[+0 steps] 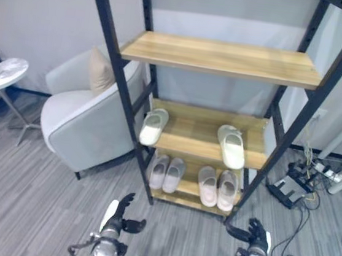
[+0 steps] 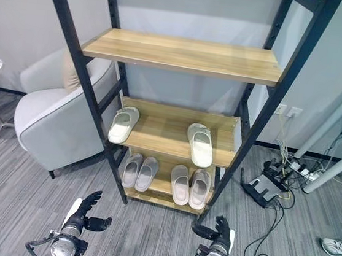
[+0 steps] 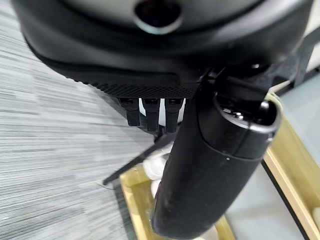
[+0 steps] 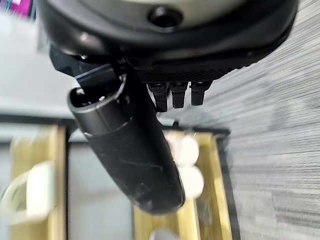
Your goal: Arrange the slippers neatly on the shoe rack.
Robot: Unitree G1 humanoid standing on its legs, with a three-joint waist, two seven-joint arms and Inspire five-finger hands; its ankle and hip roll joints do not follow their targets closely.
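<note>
On the shoe rack (image 1: 113, 66), the middle shelf (image 1: 198, 137) carries two cream slippers, well apart. The left cream slipper (image 1: 153, 126) lies at the shelf's left end, the right cream slipper (image 1: 231, 146) at its right end. Both run long axis front-to-back, toes apparently toward the rack front. Two grey pairs (image 1: 193, 180) occupy the bottom shelf.

The left hand (image 1: 119, 216) hangs below the rack's left post, fingers relaxed, empty, nearer the left slipper. The right hand (image 1: 256, 236), below the right post, is likewise released.

Cream slippers (image 1: 154, 127), black-framed wooden shoe rack (image 1: 222, 57), grey striped floor (image 1: 25, 210).
</note>
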